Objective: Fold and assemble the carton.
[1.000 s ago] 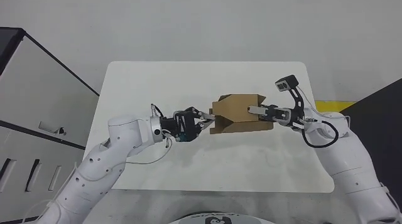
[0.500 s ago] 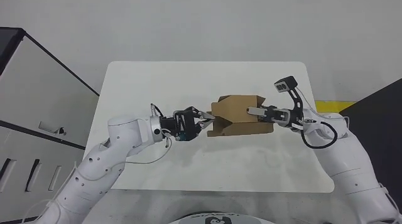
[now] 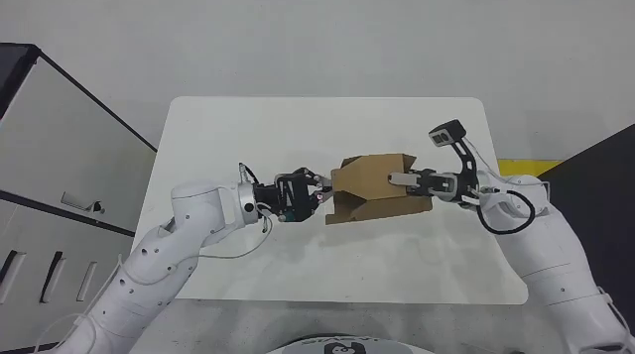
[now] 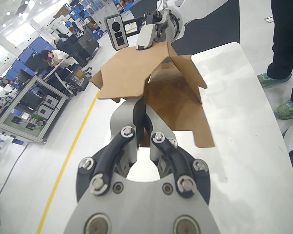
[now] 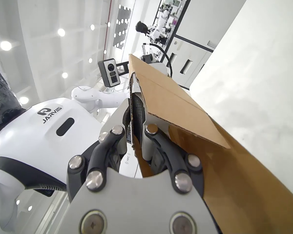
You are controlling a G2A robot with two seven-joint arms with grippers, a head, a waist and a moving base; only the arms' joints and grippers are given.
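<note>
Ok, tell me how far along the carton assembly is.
Done: the carton is opened into a partial sleeve. In hand: the left hand and right hand each pinch an opposite end over the table. Left to do: flaps splay open, none tucked, no end closed.

Recorded as one brown corrugated carton [image 3: 375, 187], half-opened into a tube, end flaps unfolded and splayed outward. Found over the white table [image 3: 248, 136], slightly right of its centre, long axis running left to right. Clamped at both ends.
</note>
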